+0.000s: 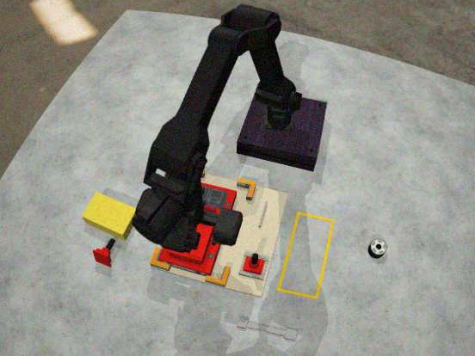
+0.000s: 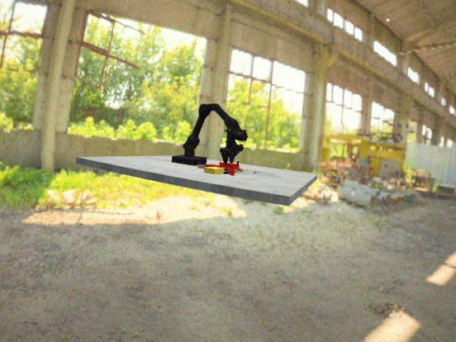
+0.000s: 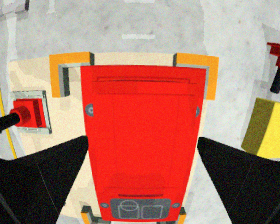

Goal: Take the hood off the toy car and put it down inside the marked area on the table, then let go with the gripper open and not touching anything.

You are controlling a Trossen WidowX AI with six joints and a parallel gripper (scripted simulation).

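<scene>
The red toy car (image 1: 231, 196) (image 3: 140, 209) lies on a beige board (image 1: 241, 234) (image 3: 67, 122), with a grey engine-like inset at one end. Its raised red hood (image 1: 189, 256) (image 3: 145, 135) is on the car, partly hidden by the arm in the top view. My gripper (image 2: 229, 161) (image 3: 143, 142) is open and empty, pointing down. In the wrist view its fingertips stand on either side of the red hood; whether they touch it I cannot tell. The marked area, a yellow outline (image 1: 315, 217) (image 3: 11, 145), lies on the table beside the board and is empty.
A yellow block (image 1: 107, 212) (image 2: 214, 170) (image 3: 267, 127) and a red piece with a black peg (image 1: 102, 256) lie left of the board. A black-handled red part (image 1: 254, 265) (image 3: 32, 112) stands on the board. A wheel (image 1: 379, 248) lies right of the outline. Orange brackets (image 1: 224, 277) (image 3: 210, 75) surround the car.
</scene>
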